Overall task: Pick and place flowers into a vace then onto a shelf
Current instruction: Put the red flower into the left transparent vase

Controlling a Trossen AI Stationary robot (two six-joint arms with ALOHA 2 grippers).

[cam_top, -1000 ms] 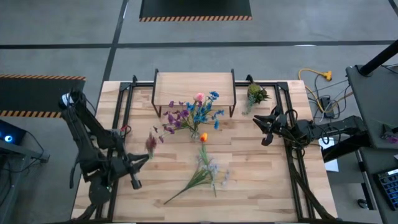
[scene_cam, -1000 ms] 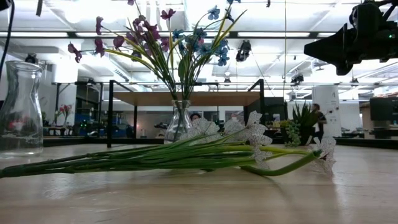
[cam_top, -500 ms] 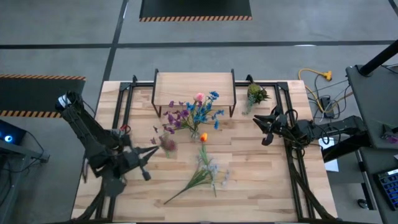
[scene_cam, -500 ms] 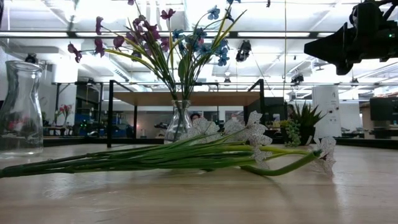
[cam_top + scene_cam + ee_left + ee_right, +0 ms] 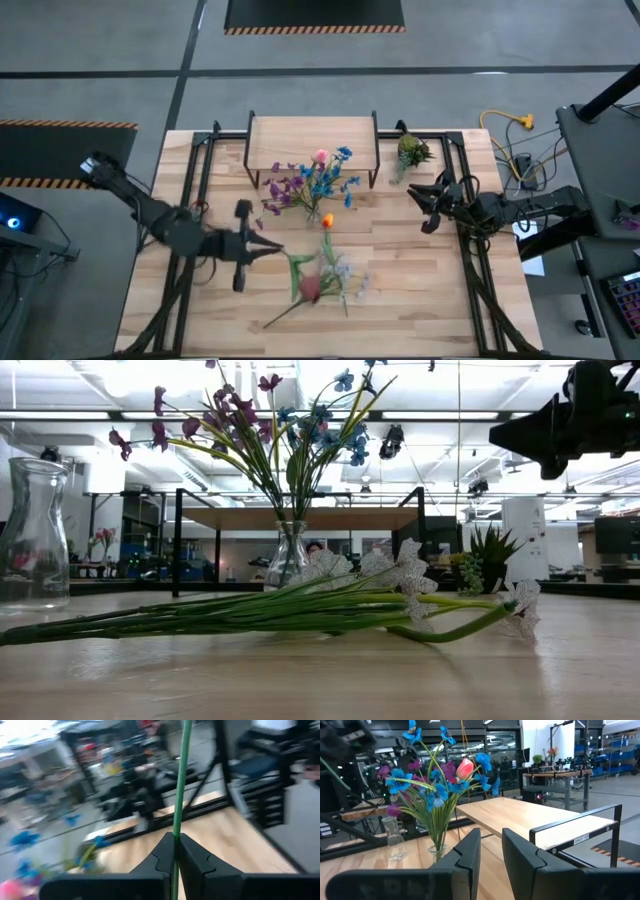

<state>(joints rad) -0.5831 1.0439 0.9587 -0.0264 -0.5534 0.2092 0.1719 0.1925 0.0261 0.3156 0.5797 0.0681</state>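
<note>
Gripping a green flower stem, the left gripper (image 5: pixel 262 250) is hovering over the left half of the wooden table (image 5: pixel 420 300), its fingers (image 5: pixel 162 855) clenched tight on the stem. The dark red flower (image 5: pixel 310 288) it is carrying is hanging over the loose bunch of whitish flowers (image 5: pixel 335 272) lying near the table's middle. Just beyond, a glass vase (image 5: pixel 288 555) is standing in front of the shelf (image 5: pixel 312 135), holding purple, blue and pink flowers (image 5: pixel 315 182). An empty glass carafe (image 5: pixel 32 532) is standing at the left. The right gripper (image 5: pixel 428 205) is waiting at the table's right edge, fingers slightly parted and grasping nothing, near a small leafy plant (image 5: pixel 411 151).
</note>
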